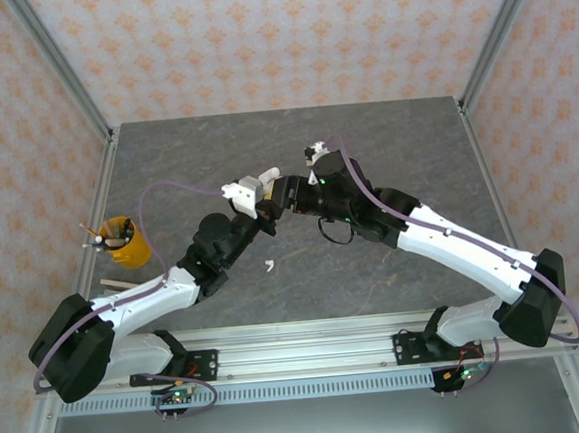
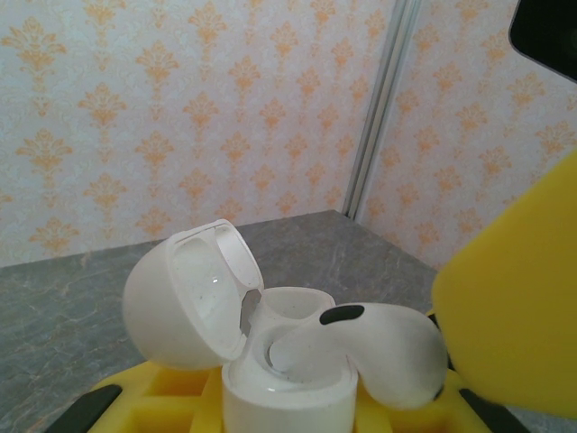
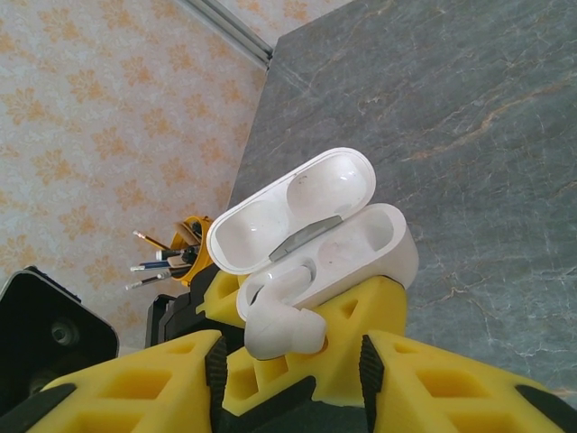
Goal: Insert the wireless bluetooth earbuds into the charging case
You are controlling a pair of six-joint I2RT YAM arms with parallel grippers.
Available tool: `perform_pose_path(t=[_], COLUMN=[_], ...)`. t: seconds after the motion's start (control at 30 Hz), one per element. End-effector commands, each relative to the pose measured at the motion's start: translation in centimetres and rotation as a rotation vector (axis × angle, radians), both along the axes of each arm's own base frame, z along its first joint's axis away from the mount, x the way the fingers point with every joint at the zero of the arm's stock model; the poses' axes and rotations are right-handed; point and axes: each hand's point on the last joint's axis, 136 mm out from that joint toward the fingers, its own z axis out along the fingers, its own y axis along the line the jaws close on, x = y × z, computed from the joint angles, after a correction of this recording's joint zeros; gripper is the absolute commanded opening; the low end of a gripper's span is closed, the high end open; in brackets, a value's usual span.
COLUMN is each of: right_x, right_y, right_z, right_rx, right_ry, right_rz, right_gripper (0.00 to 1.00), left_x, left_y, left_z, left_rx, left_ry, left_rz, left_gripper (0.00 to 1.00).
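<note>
While left gripper (image 1: pixel 252 189) clamps the open charging case (image 3: pixel 361 244) | white earbud (image 3: pixel 279 327) half-seated at its 7 o'clock | right gripper (image 3: pixel 290 354) parted around it, not touching | likely light, slick: pinch bulb gently

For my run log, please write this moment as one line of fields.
left gripper: shut on charging case, lid open | right gripper: open around white earbud, partly in case | loose earbud: on table

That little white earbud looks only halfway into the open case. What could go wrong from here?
1. The white earbud lies tilted at the mouth of the charging case, head sticking out; it might slip and drop to the table.
2. The right gripper sits close to the open lid; a nudge could twist the case in the left gripper.
</note>
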Motion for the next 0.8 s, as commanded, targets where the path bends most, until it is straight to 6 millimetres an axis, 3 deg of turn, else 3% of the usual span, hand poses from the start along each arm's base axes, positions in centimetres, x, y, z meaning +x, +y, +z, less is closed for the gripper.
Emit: perform_pose_path(t=[0.0,0.43,0.77], right_x=[0.3,0.8,1.1], right_y=[0.7,1.0,0.6], right_z=[1.8,1.0,2.0], right_rx=[0.022,-0.029,-0.058], right_ry=[-0.044,-0.048,-0.080], right_rz=[0.015,0.017,0.010], right_gripper=[0.43,0.36,0.30], left_x=[0.0,-0.1,-0.8], left_y=[-0.4,-0.7,-1.4], left_z=[1.0,0.6,-0.1], left_rx=[-0.006,0.003,0.040], left_ry=[-0.026,-0.017,-0.005], left_rz=[-0.006,-0.027,-0.079], left_gripper=[0.00,0.00,0.00])
